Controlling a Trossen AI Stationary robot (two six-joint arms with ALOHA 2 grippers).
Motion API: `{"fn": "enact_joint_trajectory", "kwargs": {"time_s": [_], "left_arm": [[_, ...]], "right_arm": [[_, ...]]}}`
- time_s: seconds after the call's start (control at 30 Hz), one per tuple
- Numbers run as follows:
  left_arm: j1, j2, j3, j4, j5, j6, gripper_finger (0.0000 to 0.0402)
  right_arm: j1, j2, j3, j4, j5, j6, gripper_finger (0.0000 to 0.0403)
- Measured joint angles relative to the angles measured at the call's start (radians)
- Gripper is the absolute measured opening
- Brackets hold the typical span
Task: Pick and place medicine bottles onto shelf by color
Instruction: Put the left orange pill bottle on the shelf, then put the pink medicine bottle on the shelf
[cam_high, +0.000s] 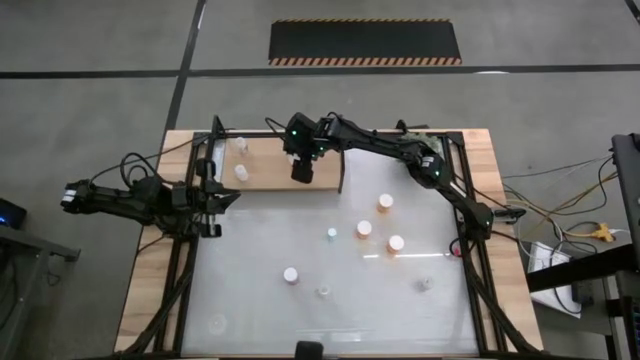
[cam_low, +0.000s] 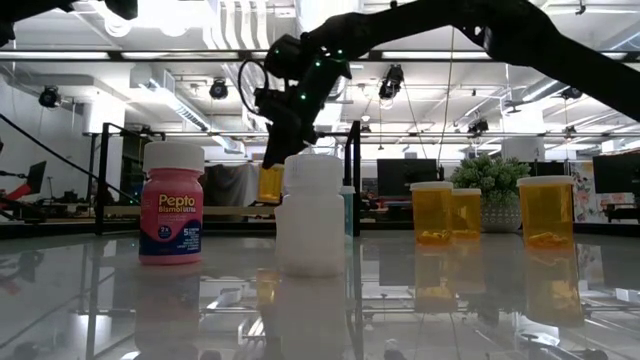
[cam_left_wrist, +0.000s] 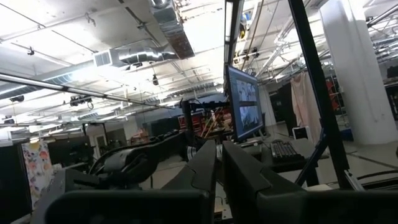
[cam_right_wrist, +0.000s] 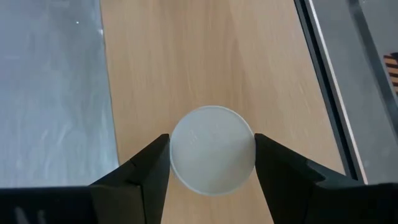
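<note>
Shelf (cam_high: 270, 175) along far edge of table (cam_high: 250, 250), toward its left. Two bottles (cam_high: 241, 172) on shelf's left part; right gripper (cam_high: 301, 172) above shelf's right part, a bottle (cam_right_wrist: 212, 157) between its fingers. Further bottles (cam_high: 364, 229) scattered on table nearer, mostly right. Left gripper (cam_high: 222, 202) at table's left edge, just beside shelf.

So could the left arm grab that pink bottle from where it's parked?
Probably not right away: the left gripper rests shut at the table's left edge, and the pink bottle stands well out on the white tabletop, though nothing blocks the path.
</note>
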Motion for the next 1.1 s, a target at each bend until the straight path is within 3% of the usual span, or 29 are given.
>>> {"fn": "enact_joint_trajectory", "kwargs": {"time_s": [0.27, 0.7, 0.9, 1.1], "left_arm": [[0.000, 0.000, 0.000, -0.001, 0.000, -0.001, 0.0010], [0.000, 0.000, -0.001, -0.002, 0.000, -0.001, 0.0010], [0.000, 0.005, -0.001, 0.001, 0.000, -0.001, 0.0010], [0.000, 0.005, -0.001, 0.005, 0.000, -0.001, 0.0010]], "right_arm": [[-0.005, 0.012, 0.000, 0.005, 0.002, 0.000, 0.0214], [-0.005, -0.007, 0.005, 0.008, 0.002, 0.001, 0.0298], [0.021, -0.097, 0.006, -0.048, -0.004, 0.039, 0.0296], [0.122, -0.177, 0.002, -0.183, -0.009, 0.037, 0.0270]]}}
